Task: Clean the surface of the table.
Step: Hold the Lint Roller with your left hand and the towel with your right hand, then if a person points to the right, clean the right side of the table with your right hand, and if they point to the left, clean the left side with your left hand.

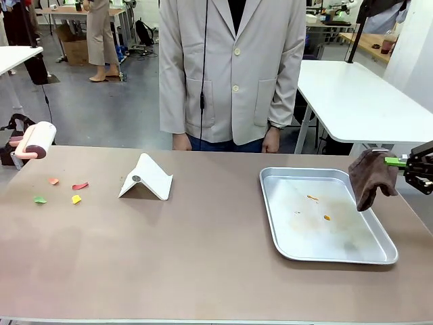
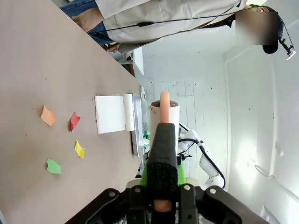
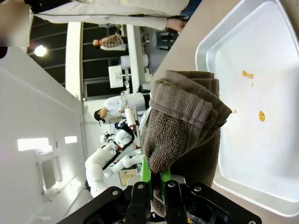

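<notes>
The brownish-taupe table (image 1: 203, 264) carries small paper scraps near its left end: orange (image 1: 53, 181), red (image 1: 80, 185), green (image 1: 39, 200) and yellow (image 1: 76, 199). My left gripper (image 2: 161, 198) is shut on the pink handle of a white lint roller (image 1: 39, 139), held above the table's far left corner, apart from the scraps (image 2: 74, 121). At the right edge, my right gripper (image 1: 400, 162) is shut on a folded brown cloth (image 1: 371, 177) that hangs over the right rim of a metal tray (image 1: 274, 203). The cloth (image 3: 182, 121) is clear of the tray's floor.
The tray (image 3: 275, 154) has a few orange stains (image 3: 260, 115) on its floor. A white folded stand (image 1: 145, 177) sits left of the table's middle. A person in a pale coat stands at the far edge, hands (image 1: 272, 140) hanging just behind it.
</notes>
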Robot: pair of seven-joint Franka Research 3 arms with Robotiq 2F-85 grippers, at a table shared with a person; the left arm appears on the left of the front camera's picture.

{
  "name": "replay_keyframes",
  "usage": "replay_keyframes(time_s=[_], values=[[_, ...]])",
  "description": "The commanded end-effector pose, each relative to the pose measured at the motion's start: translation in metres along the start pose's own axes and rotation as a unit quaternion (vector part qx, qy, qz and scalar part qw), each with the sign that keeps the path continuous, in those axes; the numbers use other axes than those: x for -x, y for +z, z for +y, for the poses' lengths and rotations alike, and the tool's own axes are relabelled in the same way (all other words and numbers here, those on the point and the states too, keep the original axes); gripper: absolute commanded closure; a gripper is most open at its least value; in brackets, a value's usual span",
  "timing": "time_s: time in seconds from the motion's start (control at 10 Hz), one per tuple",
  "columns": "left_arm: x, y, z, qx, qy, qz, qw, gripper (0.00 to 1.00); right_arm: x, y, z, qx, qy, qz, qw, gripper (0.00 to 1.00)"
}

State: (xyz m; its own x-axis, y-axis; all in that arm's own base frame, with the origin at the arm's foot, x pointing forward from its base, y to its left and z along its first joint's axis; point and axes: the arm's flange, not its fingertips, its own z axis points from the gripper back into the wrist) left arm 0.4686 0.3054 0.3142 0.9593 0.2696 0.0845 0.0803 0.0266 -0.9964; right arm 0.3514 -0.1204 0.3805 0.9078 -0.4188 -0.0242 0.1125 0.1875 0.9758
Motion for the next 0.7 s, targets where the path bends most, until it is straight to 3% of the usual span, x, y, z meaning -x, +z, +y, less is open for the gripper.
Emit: replay_keyframes(time_s=[0.0, 0.6], values=[[0.0033, 0.0002, -0.0045, -0.002, -0.008, 0.003, 1.0, 0.96, 0.0022, 0.0011, 0.0044, -0.003, 0.001, 0.004, 1.0, 1.0], [0.0033, 0.0002, -0.0045, -0.002, -0.008, 0.003, 1.0, 0.96, 0.0022, 0.0011, 0.0044, -0.003, 0.001, 0.004, 1.0, 1.0]])
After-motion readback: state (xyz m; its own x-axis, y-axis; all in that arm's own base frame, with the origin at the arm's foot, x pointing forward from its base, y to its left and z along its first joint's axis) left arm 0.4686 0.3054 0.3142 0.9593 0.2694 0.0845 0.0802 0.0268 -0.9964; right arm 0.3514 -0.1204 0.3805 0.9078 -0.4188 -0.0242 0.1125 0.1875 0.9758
